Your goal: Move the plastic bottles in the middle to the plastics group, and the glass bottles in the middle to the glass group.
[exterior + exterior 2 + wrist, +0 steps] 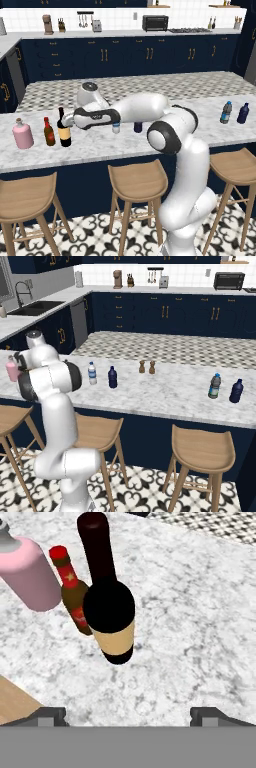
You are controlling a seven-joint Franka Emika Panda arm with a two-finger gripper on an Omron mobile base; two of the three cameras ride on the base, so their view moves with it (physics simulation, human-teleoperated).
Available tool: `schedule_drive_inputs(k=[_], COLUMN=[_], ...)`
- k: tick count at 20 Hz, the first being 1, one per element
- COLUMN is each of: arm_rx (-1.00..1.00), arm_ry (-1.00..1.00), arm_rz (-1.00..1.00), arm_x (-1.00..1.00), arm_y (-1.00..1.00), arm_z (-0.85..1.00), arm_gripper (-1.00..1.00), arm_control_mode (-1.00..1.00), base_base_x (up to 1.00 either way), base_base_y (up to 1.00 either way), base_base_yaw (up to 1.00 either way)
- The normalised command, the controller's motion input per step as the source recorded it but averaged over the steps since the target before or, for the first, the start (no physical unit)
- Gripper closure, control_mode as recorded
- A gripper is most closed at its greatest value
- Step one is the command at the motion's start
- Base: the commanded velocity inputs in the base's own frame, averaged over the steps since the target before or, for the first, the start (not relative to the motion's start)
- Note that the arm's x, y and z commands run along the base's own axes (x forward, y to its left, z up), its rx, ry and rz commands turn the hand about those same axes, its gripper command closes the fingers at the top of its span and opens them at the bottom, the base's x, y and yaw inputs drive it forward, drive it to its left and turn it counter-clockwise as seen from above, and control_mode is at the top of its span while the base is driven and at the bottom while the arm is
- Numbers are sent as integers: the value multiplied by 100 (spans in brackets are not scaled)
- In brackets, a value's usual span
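Note:
The tall black wine bottle (pixel 63 128) (pixel 107 607) stands upright on the marble counter (pixel 100 145), right of the small brown red-capped bottle (pixel 49 132) (pixel 72 594) and the pink jug (pixel 22 134) (pixel 30 572). My gripper (pixel 69 120) (pixel 128 713) hangs open just right of the wine bottle, holding nothing. Behind my forearm, mid-counter, stand the clear blue-capped bottle (pixel 116 128) (pixel 92 373) and the dark navy bottle (pixel 138 127) (pixel 112 377). The plastics group, a blue-capped clear bottle (pixel 226 112) (pixel 214 386) and a dark blue one (pixel 243 113) (pixel 236 391), stands far right.
Two small brown shakers (pixel 146 367) stand at the counter's back middle. Wooden stools (pixel 137 182) line the counter's near side. My arm (pixel 145 107) reaches left over the counter, in front of the middle bottles.

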Motion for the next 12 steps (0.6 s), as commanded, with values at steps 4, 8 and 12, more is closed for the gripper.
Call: schedule_drive_inputs(k=[4,8,12], arm_rx=[5,1,0], arm_ry=[0,0,0], arm_rz=[-2,-5,-7], arm_x=[-16,-4,0], arm_y=[-83,-92,-91], arm_z=[34,28,25], arm_gripper=[-100,-100,-100], arm_control_mode=[-100,-100,-100], base_base_x=[0,0,0], base_base_y=[0,0,0], base_base_yaw=[0,0,0])
